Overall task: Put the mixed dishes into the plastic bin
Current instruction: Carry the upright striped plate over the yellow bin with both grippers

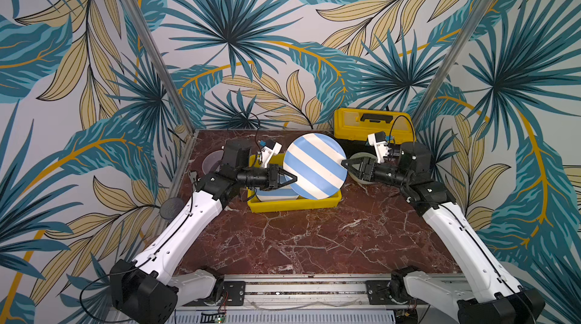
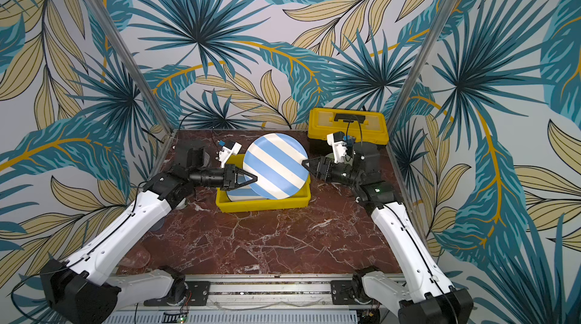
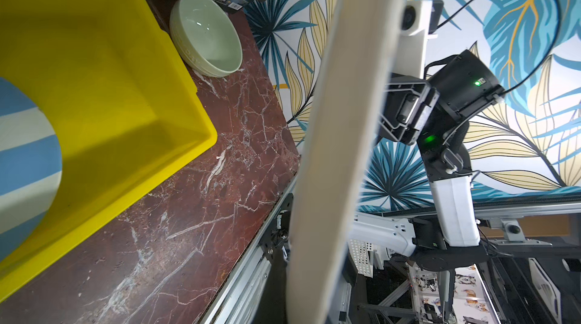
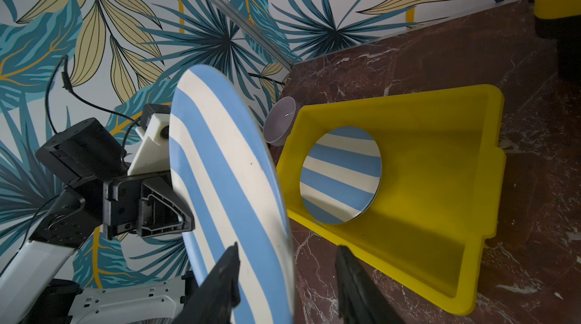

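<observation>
A large blue-and-white striped plate (image 1: 315,165) hangs tilted on edge over the yellow plastic bin (image 1: 292,206). My left gripper (image 1: 295,178) is shut on the plate's left rim. My right gripper (image 4: 287,272) is open, and its jaws straddle the right rim with a gap still showing on one side. A smaller striped plate (image 4: 341,174) lies flat in the bin. In the left wrist view the held plate's pale underside (image 3: 330,149) hides the jaws. A pale green bowl (image 3: 207,33) stands on the table just right of the bin. A lilac bowl (image 4: 279,124) sits to the left of the bin.
A yellow-and-black toolbox (image 1: 374,124) stands at the back right corner, close behind the right wrist. A dark round disc (image 1: 172,208) lies at the table's left edge beside the left arm. Walls close in the table on three sides.
</observation>
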Robot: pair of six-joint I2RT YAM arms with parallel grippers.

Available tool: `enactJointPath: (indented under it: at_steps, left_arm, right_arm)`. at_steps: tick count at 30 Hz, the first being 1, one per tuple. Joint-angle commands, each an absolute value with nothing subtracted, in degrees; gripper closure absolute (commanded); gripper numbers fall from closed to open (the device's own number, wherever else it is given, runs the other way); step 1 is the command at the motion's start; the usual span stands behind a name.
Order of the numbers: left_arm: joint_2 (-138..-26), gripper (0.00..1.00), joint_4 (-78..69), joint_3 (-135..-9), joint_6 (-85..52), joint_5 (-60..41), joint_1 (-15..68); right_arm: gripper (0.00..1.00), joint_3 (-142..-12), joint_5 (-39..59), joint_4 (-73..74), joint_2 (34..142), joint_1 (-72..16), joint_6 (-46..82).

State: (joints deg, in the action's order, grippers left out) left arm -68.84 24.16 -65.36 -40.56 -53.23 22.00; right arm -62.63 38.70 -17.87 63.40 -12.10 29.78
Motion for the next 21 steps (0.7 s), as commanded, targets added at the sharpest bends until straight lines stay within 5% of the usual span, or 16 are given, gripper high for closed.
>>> enactJointPath:
  at_steps: [1,21]
  left_arm:
    - [-66.3,0.98,19.06,-64.64,-41.27,-57.45,20.15]
    - [-65.3,0.99,13.56,-57.79,-44.68,-59.46,14.26]
  right_arm:
    - [0.55,-63.54,38.08,-16.47,65.22,-13.69,30.04]
    - [0.83,-64.66,43.57,-1.14,71.6,-19.12,40.24]
